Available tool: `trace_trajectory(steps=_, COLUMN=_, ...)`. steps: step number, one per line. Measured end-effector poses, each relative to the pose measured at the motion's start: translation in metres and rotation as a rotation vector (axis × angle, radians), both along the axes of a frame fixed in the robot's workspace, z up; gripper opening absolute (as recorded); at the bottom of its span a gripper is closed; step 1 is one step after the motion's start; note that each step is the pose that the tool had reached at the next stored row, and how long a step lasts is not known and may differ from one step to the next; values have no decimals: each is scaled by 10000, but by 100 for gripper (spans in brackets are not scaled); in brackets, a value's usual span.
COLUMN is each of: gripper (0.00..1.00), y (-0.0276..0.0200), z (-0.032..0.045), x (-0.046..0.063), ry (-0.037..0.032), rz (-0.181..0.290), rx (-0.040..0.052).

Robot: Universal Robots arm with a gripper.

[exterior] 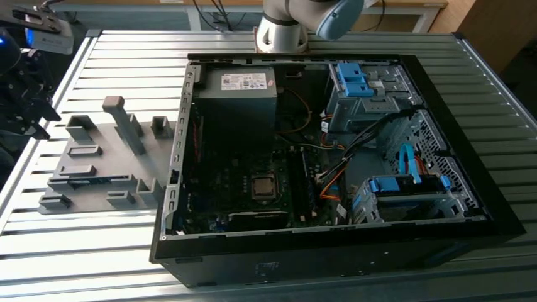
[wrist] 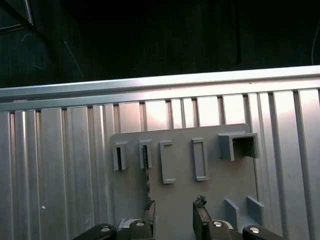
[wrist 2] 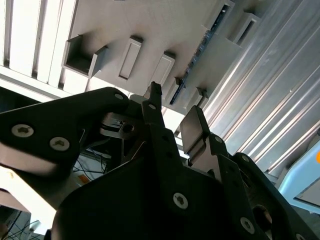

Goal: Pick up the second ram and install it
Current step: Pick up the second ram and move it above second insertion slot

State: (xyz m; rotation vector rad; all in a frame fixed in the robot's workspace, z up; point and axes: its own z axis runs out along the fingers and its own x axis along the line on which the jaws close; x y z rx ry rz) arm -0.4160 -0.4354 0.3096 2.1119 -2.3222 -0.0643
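The second ram [exterior: 87, 182] is a thin blue-green stick. It lies on edge in a slot of the grey holder tray [exterior: 126, 167], left of the computer case in the exterior view. The second wrist view shows its edge [wrist 2: 199, 56] running between the tray's blocks, and the first wrist view shows a short piece of it [wrist: 148, 186]. My gripper [exterior: 34, 116] hangs beyond the tray's left side in the exterior view, apart from the ram. Both wrist views show its fingertips [wrist 2: 172, 117] [wrist: 173, 212] open with nothing between them.
The open computer case [exterior: 180, 189] stands right of the tray, with the motherboard [exterior: 251, 189] on its floor and blue drive-bay latches [exterior: 353, 78] at the back right. The slatted metal table [exterior: 126, 251] ends close behind the gripper. The arm's base [exterior: 281, 31] stands behind the case.
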Motion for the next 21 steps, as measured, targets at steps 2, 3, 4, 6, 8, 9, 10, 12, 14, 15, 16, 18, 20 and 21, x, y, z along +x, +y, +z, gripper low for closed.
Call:
trace_trajectory(steps=2, gripper=43, y=0, z=-9, x=0, ry=0, rz=0, rx=0)
trace_trajectory(steps=3, gripper=43, y=0, z=-14, x=0, ry=0, rz=0, rx=0)
trace_trajectory(steps=4, gripper=43, y=0, z=-18, x=0, ry=0, rz=0, rx=0)
trace_trajectory(steps=6, gripper=43, y=-1, z=-26, x=0, ry=1, rz=0, rx=-1)
trace_trajectory(steps=8, gripper=43, y=-1, z=-34, x=0, ry=0, rz=0, rx=0)
trace_trajectory(steps=9, gripper=43, y=-1, z=-38, x=0, ry=0, rz=0, rx=0)
trace_trajectory(steps=10, gripper=43, y=-1, z=-42, x=0, ry=-1, rz=0, rx=0)
trace_trajectory(steps=12, gripper=43, y=-2, z=-50, x=0, ry=-1, rz=0, rx=0)
trace_trajectory(steps=14, gripper=43, y=-2, z=-58, x=0, ry=0, rz=0, rx=0)
trace_trajectory(steps=15, gripper=43, y=-3, z=-62, x=0, ry=0, rz=0, rx=0)
trace_trajectory(steps=16, gripper=43, y=-3, z=-66, x=0, ry=0, rz=0, rx=0)
trace_trajectory(steps=18, gripper=43, y=-3, z=-75, x=0, ry=-1, rz=0, rx=1)
trace_trajectory(steps=20, gripper=41, y=-10, z=-87, x=0, ry=0, rz=2, rx=0)
trace_trajectory(steps=21, gripper=41, y=-14, z=-96, x=0, ry=2, rz=2, rx=-1)
